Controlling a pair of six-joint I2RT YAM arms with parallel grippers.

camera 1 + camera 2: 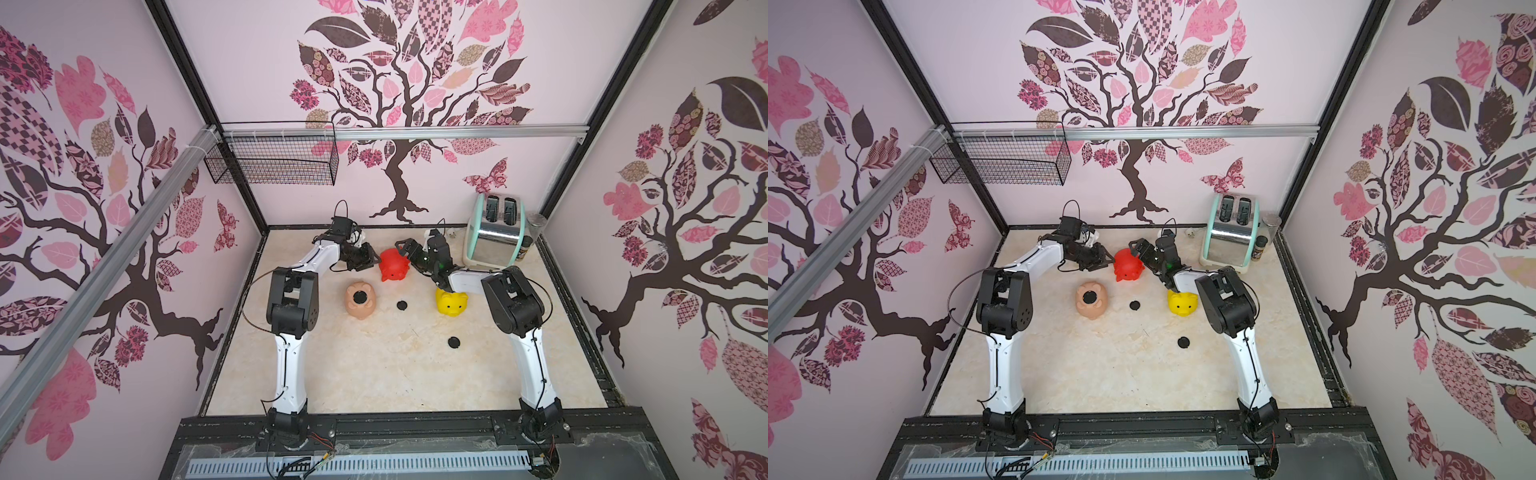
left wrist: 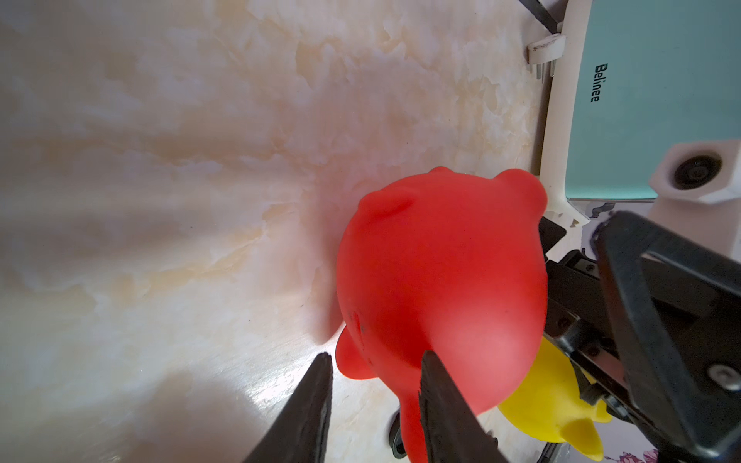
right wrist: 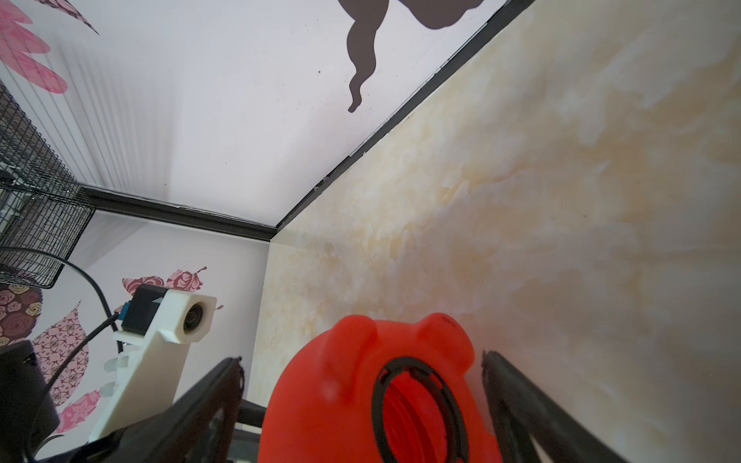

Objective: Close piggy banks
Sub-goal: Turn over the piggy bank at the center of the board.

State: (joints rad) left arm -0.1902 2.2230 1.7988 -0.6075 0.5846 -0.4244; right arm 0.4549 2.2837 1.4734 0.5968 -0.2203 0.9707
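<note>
Toward the table's [image 1: 374, 374] back, left gripper [image 2: 377, 360] is pinching the red piggy bank [image 1: 394, 264]; right gripper [image 3: 361, 356] is straddling it, released.

- Both top views hang high over the front rail [image 1: 415, 428], looking down and back across the whole table [image 1: 374, 374]; side by side, they share nearly everything.
- Left wrist view sits low, tight on the red pig [image 2: 441, 280], facing the toaster [image 2: 649, 100].
- Right wrist view crowds the pig's other side, facing the basket [image 3: 36, 224] corner.
- All four share that pig; the wrist views look toward each other.
</note>
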